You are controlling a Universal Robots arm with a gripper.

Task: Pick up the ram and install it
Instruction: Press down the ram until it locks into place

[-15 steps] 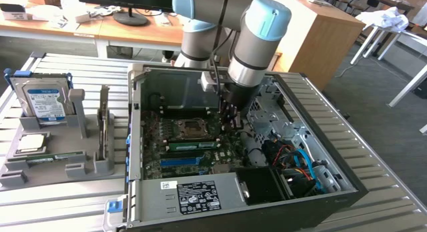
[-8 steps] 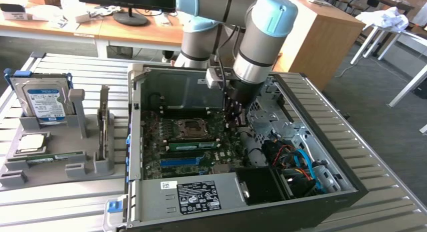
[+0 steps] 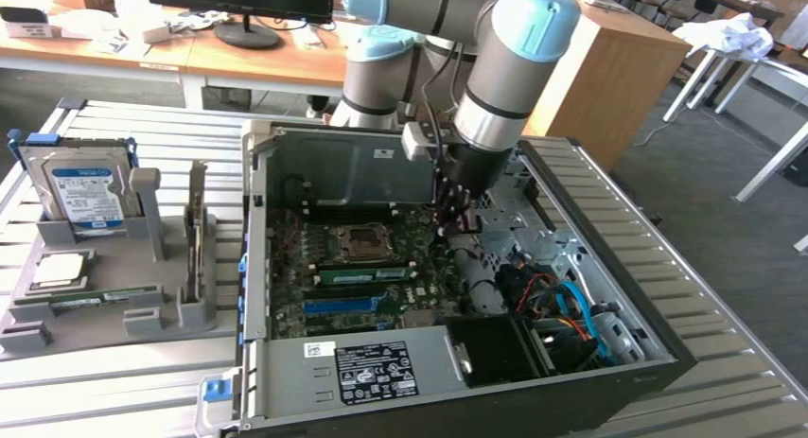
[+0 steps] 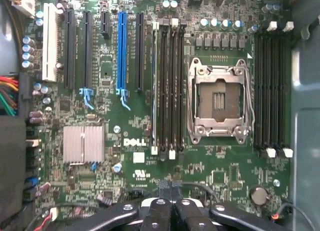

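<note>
Universal Robots arm reaches down into the open black-and-silver computer case [image 3: 293,381] on the slatted metal bench [image 3: 127,395]. The black pincer [image 3: 457,220] hangs over the green motherboard [image 4: 110,126], beside the empty square metal processor socket [image 3: 363,241]. In the wrist view the pincer [image 4: 172,211] is closed tight, fingers together, with nothing between them. The ram [image 3: 360,274], a long thin green circuit-board stick, appears to stand in the memory slot nearest the blue expansion slot [image 3: 341,306]; from the wrist it shows edge-on [image 4: 154,91]. A second green strip [image 3: 101,296] lies on the grey plastic parts holder [image 3: 189,315], well apart from the arm. Judgement: the carrying looks done and the seating step is in hand. Any further push calls for a square descent on the stick's top edge, both ends level; I cannot tell if the latches have caught.
</note>
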